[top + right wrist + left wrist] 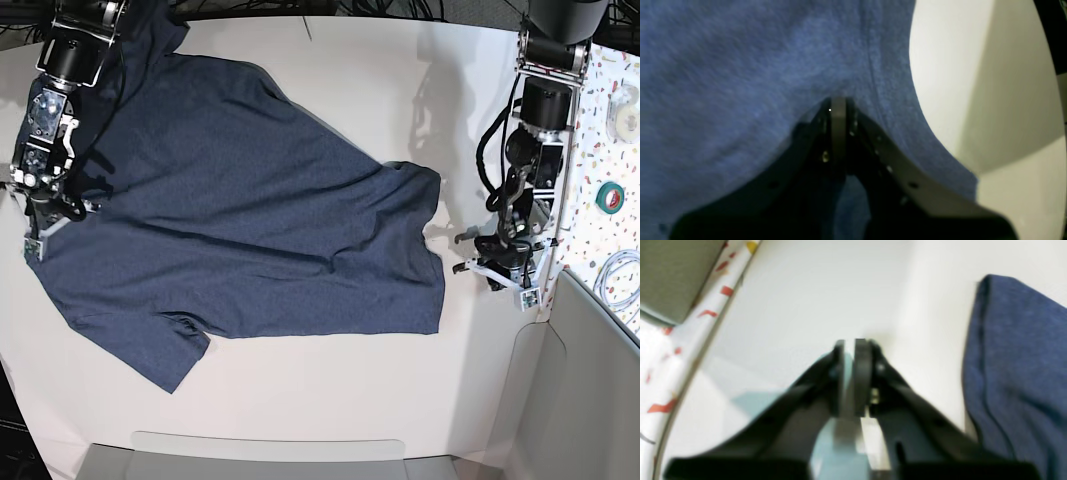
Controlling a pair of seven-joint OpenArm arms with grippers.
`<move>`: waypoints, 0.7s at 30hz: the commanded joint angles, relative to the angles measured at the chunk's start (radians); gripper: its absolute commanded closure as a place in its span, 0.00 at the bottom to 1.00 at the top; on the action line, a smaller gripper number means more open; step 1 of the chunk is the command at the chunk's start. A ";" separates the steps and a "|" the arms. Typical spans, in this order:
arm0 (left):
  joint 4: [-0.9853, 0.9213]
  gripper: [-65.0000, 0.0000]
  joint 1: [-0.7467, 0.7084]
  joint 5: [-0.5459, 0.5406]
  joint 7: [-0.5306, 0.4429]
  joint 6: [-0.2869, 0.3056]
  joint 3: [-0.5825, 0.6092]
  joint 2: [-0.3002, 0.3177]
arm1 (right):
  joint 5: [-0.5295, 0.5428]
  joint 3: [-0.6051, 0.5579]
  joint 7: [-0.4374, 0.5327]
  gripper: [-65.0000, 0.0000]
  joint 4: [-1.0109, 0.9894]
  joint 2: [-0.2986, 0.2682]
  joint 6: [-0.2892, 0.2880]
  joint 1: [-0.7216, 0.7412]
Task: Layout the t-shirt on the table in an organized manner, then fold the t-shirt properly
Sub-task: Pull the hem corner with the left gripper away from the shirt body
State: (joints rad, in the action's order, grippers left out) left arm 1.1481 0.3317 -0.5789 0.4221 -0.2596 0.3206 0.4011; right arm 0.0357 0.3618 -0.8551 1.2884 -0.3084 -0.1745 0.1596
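Note:
The dark navy t-shirt [250, 220] lies spread across the white table [330, 400], one sleeve toward the front left and a wrinkled hem corner at the right. My right gripper [35, 228] is at the shirt's left edge. In the right wrist view it [839, 101] is shut, with nothing in its tips, above the t-shirt [740, 66] cloth. My left gripper [461, 255] hovers just right of the hem. In the left wrist view it [849, 346] shows a narrow gap with nothing in it, over bare table [806, 300], apart from the t-shirt [1017, 373].
A speckled surface [610, 150] borders the table on the right, carrying a green tape roll [612, 195] and a white cable [622, 275]. A grey panel [590, 380] stands at the lower right. A pale grey tray [270, 455] sits at the front edge.

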 commanded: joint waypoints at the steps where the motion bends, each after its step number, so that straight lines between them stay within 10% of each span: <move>1: 0.050 0.81 0.010 0.006 -0.004 0.003 -0.005 0.026 | 0.025 -0.004 -0.025 0.93 0.003 -0.002 -0.020 0.010; 7: 0.240 0.63 -0.125 0.004 0.116 0.007 -0.200 0.037 | 0.025 -0.005 -0.025 0.75 0.122 0.035 -0.020 0.021; 21: 0.491 0.62 -0.378 0.004 0.206 0.009 -0.452 0.040 | 0.023 0.003 -0.207 0.73 0.308 0.047 -0.021 -0.096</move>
State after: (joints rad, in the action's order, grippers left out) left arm 1.6184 -0.0662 -0.5743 0.6533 -0.2588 -0.1249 0.4252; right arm 0.0635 0.3595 -1.0698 1.5818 -0.2455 -0.1982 0.0521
